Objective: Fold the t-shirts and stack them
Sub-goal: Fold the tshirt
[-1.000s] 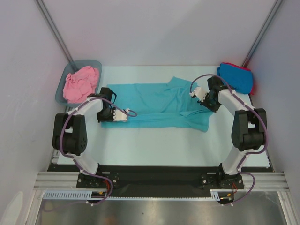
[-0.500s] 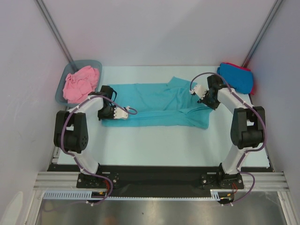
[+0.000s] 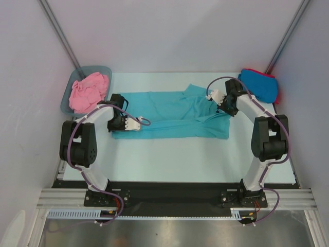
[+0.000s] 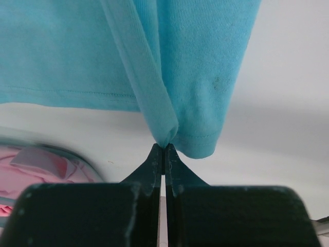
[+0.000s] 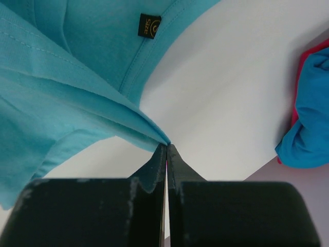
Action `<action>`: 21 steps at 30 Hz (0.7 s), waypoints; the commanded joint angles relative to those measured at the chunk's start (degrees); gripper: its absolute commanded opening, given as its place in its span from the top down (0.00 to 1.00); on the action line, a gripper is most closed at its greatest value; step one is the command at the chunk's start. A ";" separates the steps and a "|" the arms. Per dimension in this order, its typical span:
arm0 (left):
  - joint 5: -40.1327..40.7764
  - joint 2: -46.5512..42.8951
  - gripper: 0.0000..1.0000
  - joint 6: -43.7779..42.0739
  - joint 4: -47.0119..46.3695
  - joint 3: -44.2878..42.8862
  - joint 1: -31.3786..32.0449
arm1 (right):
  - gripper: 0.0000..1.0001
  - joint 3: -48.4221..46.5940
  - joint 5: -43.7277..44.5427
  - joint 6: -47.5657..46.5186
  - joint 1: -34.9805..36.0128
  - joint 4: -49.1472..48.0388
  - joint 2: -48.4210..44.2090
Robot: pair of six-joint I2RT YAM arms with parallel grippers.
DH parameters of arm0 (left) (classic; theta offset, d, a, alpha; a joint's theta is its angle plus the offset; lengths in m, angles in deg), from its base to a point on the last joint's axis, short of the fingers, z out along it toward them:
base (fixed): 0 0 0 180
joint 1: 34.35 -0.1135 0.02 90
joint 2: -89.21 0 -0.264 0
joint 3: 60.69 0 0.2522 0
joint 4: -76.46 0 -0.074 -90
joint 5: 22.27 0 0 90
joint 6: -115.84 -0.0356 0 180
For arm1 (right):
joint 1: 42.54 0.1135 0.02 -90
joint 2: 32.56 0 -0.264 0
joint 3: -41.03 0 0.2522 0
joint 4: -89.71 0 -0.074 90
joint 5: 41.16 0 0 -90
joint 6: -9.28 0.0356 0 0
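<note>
A teal t-shirt (image 3: 169, 116) lies spread lengthwise across the middle of the table. My left gripper (image 3: 114, 126) is at its left end, shut on a pinched fold of teal cloth (image 4: 164, 128), its tips (image 4: 164, 147) tight together. At the right end, my right gripper (image 3: 226, 109) is shut on a teal fold (image 5: 149, 128) near the collar, which has a black size tag (image 5: 149, 25); its tips (image 5: 167, 145) meet on the cloth. A pink t-shirt (image 3: 88, 92) lies crumpled in the tub. A bright blue t-shirt (image 3: 259, 85) lies on a red one (image 3: 276, 91) at the back right.
The grey-blue plastic tub (image 3: 98, 68) stands at the back left corner, close to my left arm. White walls and two slanted poles enclose the table. The blue cloth (image 5: 311, 118) with its red edge (image 5: 303, 56) sits just right of my right gripper.
The right gripper has drawn the teal shirt slightly toward the back of the table. The shirt's near edge and right flap now lie farther back.
</note>
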 commanded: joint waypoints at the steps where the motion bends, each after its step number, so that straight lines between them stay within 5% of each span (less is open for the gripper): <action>1: 1.20 0.39 1.00 1.03 0.24 -1.84 -0.96 | 1.00 -3.21 2.43 -0.48 1.03 -2.06 0.52; 21: 1.46 0.30 1.00 1.65 -0.29 -0.96 -0.43 | 1.00 -4.71 2.08 0.57 4.20 -3.99 2.54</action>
